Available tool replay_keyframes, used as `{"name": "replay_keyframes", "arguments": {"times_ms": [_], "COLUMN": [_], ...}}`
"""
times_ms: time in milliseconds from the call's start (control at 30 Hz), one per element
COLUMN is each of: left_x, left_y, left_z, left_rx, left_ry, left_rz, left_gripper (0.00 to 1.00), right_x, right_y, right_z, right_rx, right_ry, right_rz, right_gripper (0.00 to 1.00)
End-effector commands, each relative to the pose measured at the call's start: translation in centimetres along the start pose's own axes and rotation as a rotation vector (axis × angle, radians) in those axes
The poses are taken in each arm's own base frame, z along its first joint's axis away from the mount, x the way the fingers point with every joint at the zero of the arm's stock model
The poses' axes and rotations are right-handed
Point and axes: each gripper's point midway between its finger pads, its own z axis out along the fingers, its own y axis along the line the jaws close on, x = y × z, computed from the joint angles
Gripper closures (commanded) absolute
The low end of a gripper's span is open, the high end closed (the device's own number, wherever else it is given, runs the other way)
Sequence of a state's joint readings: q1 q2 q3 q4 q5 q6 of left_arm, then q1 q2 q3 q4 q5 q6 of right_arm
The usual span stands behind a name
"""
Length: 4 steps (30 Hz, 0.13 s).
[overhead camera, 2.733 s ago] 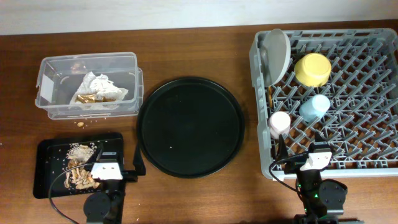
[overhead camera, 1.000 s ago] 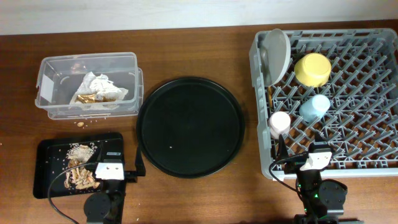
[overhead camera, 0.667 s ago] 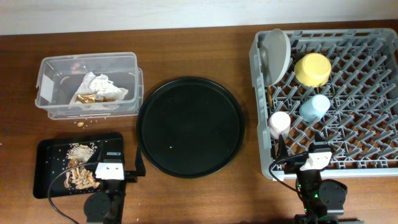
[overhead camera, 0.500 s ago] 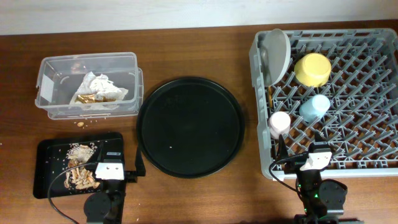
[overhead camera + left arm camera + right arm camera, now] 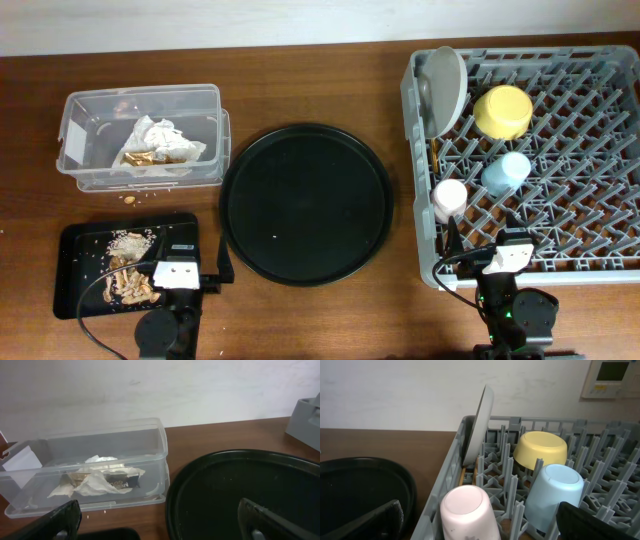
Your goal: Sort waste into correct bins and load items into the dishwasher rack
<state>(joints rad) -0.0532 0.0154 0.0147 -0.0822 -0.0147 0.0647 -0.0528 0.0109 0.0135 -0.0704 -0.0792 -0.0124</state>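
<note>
Overhead view: found the dishwasher rack (image 5: 413,170) at the right of the surface (image 5: 300,70). Found the plate (image 5: 443,90) standing on edge near the rack's left wall. Beside the plate, the yellow bowl (image 5: 502,111); nearer the front, the light-blue cup (image 5: 505,173) and the pink cup (image 5: 449,199). Noted thin chopsticks (image 5: 437,158) along the left wall, below the plate. Located the napkin (image 5: 155,140) with wrapper bits inside the clear tub (image 5: 140,92) at far left. Located the food scraps (image 5: 128,270) in the shallow black tray (image 5: 75,240) in front of the tub. Logged crumbs (image 5: 130,198) on the surface between the two. Recorded the round black tray (image 5: 305,205) mid-surface.

Left wrist view: confirmed the left pincer (image 5: 159,510) spread wide, gripping nothing. Tub and round tray ahead; scraps out of sight here.

Right wrist view: confirmed the right pincer (image 5: 479,507) spread wide, gripping nothing. Pink cup ahead, untouched. Shown only here: both cups base-up.
</note>
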Motion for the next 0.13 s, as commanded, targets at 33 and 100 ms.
{"name": "replay_keyframes", "arguments": {"times_ms": [33, 100], "left_x": [0.08, 0.08], "left_y": [-0.06, -0.06], "left_z": [-0.02, -0.02], "left_rx": [0.002, 0.002], "left_ry": [-0.003, -0.003], "left_rz": [0.020, 0.020], "left_gripper": [0.01, 0.01], "right_x": [0.26, 0.26], "right_y": [-0.24, -0.24], "right_z": [0.01, 0.01], "right_rx": [0.011, 0.011], "right_ry": [0.002, 0.002], "right_rz": [-0.006, -0.006], "right_gripper": [0.01, 0.01]}}
